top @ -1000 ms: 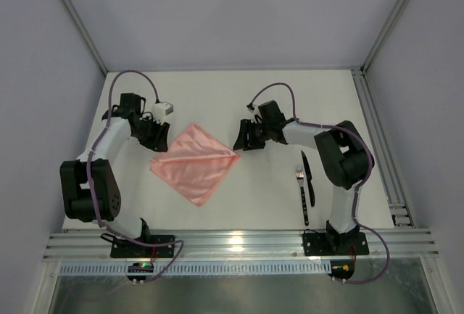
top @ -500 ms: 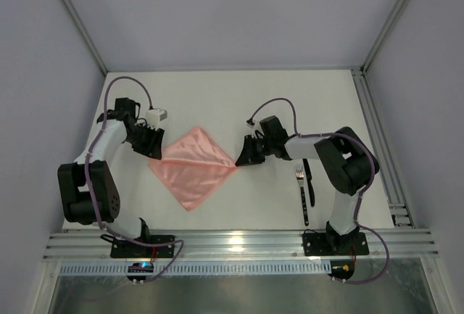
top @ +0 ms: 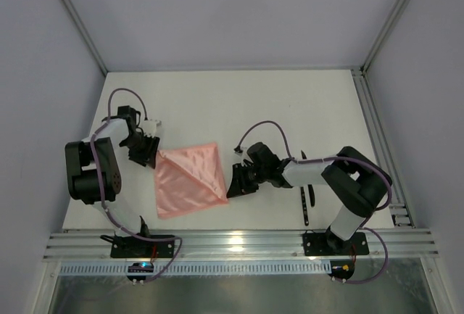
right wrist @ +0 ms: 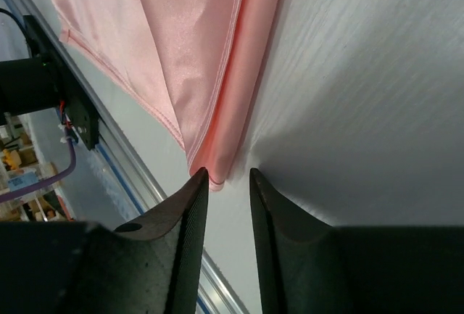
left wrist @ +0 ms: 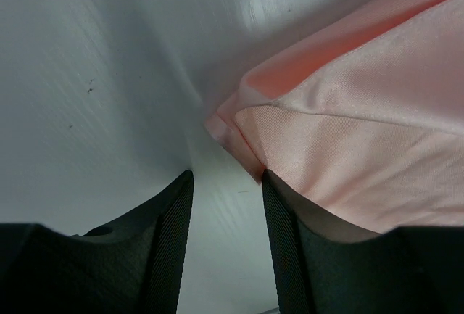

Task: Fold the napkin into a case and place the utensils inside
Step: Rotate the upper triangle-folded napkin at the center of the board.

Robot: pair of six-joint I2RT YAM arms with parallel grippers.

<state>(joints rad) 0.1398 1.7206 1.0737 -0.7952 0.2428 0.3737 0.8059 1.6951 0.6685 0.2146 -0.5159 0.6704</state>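
My left end effector (left wrist: pixel 226 176) and right end effector (right wrist: pixel 229 172) are open at napkin (top: pixel 187 180) corners. Folding barely started; utensils (top: pixel 305 209) wait.

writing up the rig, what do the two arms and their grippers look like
The left arm and right arm have white links and bulky black joints, each trailing a looping purple cable. The left gripper and right gripper are black, with two fingers ribbed on their inner faces.

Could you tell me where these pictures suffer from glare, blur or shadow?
Top view: sharp, evenly lit, glare spots on the near rail. Left wrist: fingers dark, napkin close and soft-focused. Right wrist: sheen on the napkin, a soft shadow beside it on the table.
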